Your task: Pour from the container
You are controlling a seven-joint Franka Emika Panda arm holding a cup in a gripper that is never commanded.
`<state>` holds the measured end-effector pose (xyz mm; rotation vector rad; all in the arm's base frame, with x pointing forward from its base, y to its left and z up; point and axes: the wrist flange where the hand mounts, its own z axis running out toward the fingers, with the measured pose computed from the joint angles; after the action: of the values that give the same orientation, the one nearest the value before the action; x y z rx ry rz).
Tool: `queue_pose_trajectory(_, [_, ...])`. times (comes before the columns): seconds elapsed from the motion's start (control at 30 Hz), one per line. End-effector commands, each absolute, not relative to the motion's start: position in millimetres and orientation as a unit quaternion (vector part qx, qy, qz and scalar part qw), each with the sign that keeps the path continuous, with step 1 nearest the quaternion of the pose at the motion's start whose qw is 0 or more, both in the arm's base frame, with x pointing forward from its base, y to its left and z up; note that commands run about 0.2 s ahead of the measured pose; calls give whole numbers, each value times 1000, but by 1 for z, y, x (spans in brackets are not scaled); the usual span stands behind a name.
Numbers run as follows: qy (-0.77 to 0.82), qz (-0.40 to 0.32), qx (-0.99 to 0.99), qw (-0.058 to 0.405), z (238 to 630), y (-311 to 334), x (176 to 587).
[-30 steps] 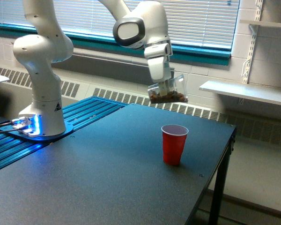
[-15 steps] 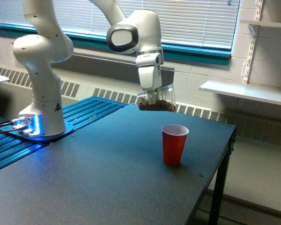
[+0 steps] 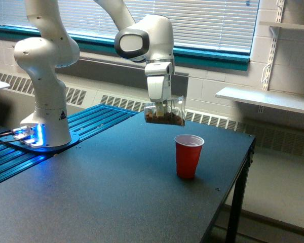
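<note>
Exterior view, the only one: the gripper (image 3: 161,105) is clamped on the container (image 3: 165,111), a clear cup held in the air, roughly level, w/ brown bits lying along its bottom (so apparently nothing poured yet). The red cup (image 3: 188,156) stands upright on the table (image 3: 91,202), below the gripper and off toward the exterior view's right, not directly under it. Judged from this, the carry is done or nearly so; lining up over the red cup and tipping are left. Surface: dark matte tabletop, bare around the cup. Room: window blinds (image 3: 213,20) behind the gripper, a white shelf (image 3: 266,98) to its right, the arm's base (image 3: 43,131) well off to its left.
</note>
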<state>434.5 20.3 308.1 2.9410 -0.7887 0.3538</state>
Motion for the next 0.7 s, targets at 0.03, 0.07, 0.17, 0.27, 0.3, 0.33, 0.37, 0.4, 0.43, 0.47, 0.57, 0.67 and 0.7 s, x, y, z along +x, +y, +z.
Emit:
queue_pose_trajectory(0.03, [-265, 105, 957, 46, 300, 22, 434])
queue_pose_trajectory(0.07, [-265, 103, 958, 48, 299, 23, 434])
queue_pose_trajectory(0.17, [-263, 98, 958, 52, 296, 25, 435])
queue_pose_trajectory(0.27, [-261, 94, 959, 56, 293, 27, 436])
queue_pose_trajectory(0.3, [-261, 93, 959, 58, 292, 27, 437])
queue_pose_trajectory(0.33, [-260, 92, 959, 61, 292, 28, 438])
queue_pose_trajectory(0.37, [-259, 91, 959, 62, 291, 28, 438])
queue_pose_trajectory(0.4, [-259, 90, 960, 62, 291, 30, 439])
queue_pose_trajectory(0.43, [-258, 89, 960, 63, 291, 30, 440])
queue_pose_trajectory(0.47, [-257, 89, 960, 66, 291, 31, 441])
queue_pose_trajectory(0.57, [-253, 86, 961, 70, 293, 32, 445])
queue_pose_trajectory(0.67, [-249, 84, 962, 75, 296, 34, 450])
queue_pose_trajectory(0.7, [-248, 84, 962, 76, 297, 35, 451])
